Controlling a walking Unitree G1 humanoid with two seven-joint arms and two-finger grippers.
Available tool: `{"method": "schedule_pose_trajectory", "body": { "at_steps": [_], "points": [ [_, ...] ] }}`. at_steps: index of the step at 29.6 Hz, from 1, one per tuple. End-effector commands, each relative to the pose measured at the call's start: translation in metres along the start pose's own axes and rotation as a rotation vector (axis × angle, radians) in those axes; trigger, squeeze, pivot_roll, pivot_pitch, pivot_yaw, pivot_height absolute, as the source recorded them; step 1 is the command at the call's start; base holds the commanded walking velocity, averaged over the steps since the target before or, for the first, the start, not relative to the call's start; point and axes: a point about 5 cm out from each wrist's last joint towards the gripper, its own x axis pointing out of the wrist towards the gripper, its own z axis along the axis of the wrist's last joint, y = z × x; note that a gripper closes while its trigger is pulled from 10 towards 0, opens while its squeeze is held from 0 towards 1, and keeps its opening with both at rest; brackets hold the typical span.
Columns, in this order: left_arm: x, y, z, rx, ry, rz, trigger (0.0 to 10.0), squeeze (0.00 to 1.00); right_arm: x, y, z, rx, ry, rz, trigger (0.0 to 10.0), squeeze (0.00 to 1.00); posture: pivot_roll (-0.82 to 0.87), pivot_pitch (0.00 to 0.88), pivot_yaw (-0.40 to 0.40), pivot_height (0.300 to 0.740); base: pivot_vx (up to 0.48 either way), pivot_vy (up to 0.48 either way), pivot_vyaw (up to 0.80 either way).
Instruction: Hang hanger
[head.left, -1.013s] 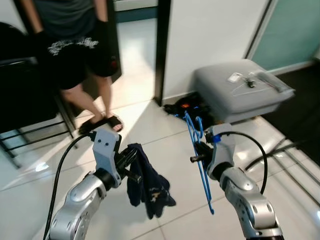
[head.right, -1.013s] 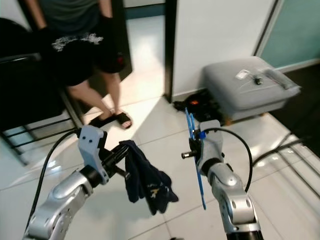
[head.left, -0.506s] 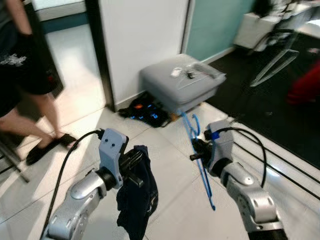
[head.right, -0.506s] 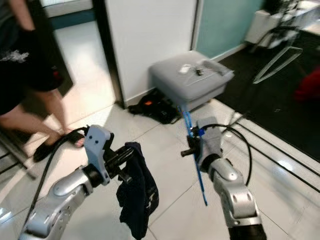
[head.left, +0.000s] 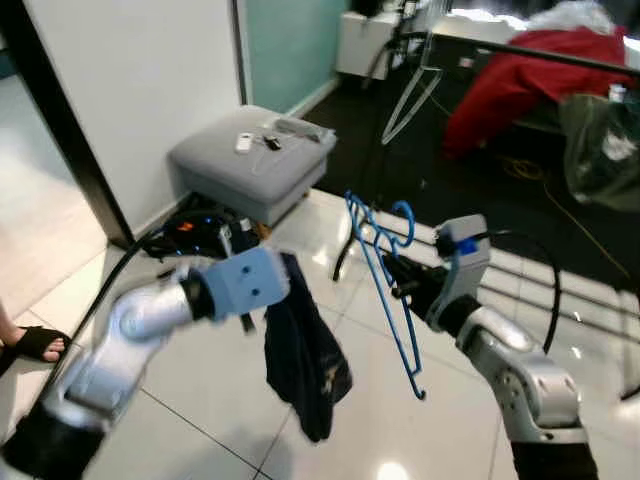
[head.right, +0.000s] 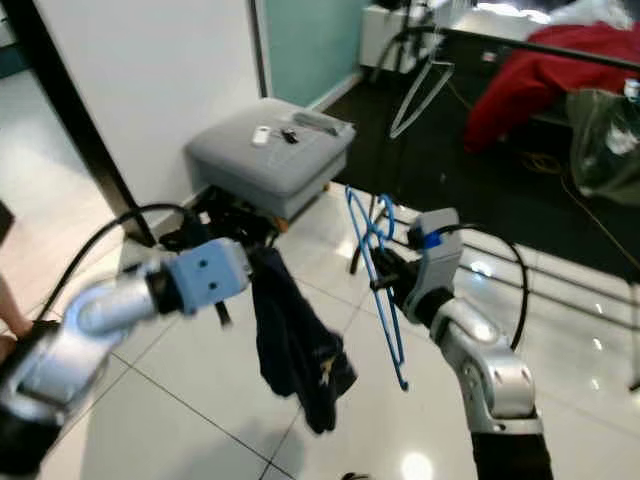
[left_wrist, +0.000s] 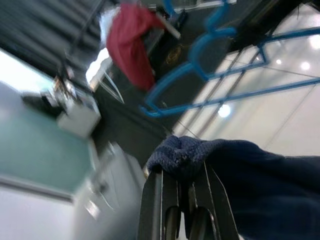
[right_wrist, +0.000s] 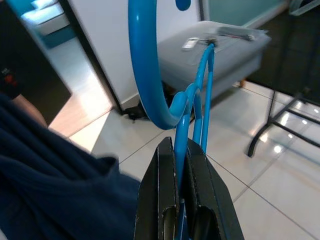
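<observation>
My right gripper (head.left: 400, 283) is shut on a blue plastic hanger (head.left: 383, 280), which stands upright with its hook (head.left: 402, 222) on top; the right wrist view shows the hanger's neck (right_wrist: 181, 130) pinched between the two black fingers (right_wrist: 166, 200). My left gripper (left_wrist: 182, 200) is shut on a dark navy garment (head.left: 303, 355) that dangles over the floor, just left of the hanger. A clothes rack with a dark rail (head.left: 540, 55) stands ahead on the right, in front of a red garment (head.left: 520, 85) and bearing an empty pale hanger (head.left: 408, 95).
A grey ottoman (head.left: 250, 160) with small items on top sits ahead on the left, with dark cables (head.left: 190, 232) at its base. A white wall with a black edge (head.left: 60, 130) runs along the left. A person's sandalled foot (head.left: 28, 343) shows at the far left. Glossy white tiles lie underfoot.
The view has swung to the right: the person has slid out to the left edge and the clothes rack and the red garment have come into sight. Both grippers keep their holds.
</observation>
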Motion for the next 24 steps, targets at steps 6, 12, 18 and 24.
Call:
{"method": "schedule_pose_trajectory", "body": {
  "at_steps": [6, 12, 18, 24],
  "points": [
    [0.000, 0.043, 0.027, -0.016, -0.084, -0.151, 10.0, 0.00, -0.019, 0.034, 0.011, -0.092, -0.022, 0.395, 10.0, 0.00, -0.06, 0.099, 0.033, 0.740, 0.000, 0.000, 0.00],
    [-0.036, 0.026, -0.017, 0.002, 0.232, -0.548, 10.0, 0.00, -0.034, 0.026, 0.019, -0.094, -0.025, 0.509, 10.0, 0.00, -0.06, 0.099, 0.032, 0.740, 0.000, 0.000, 0.00],
    [-0.075, 0.020, -0.033, -0.026, 0.407, -0.851, 10.0, 0.00, -0.048, 0.015, 0.038, -0.059, -0.036, 0.582, 10.0, 0.00, -0.06, 0.095, 0.030, 0.740, 0.000, 0.000, 0.00],
    [-0.065, 0.020, -0.002, -0.285, 0.128, -0.894, 10.0, 0.00, -0.051, 0.009, 0.034, -0.092, 0.017, 0.567, 10.0, 0.00, -0.06, 0.089, 0.025, 0.740, 0.000, 0.000, 0.00]
  ]
}}
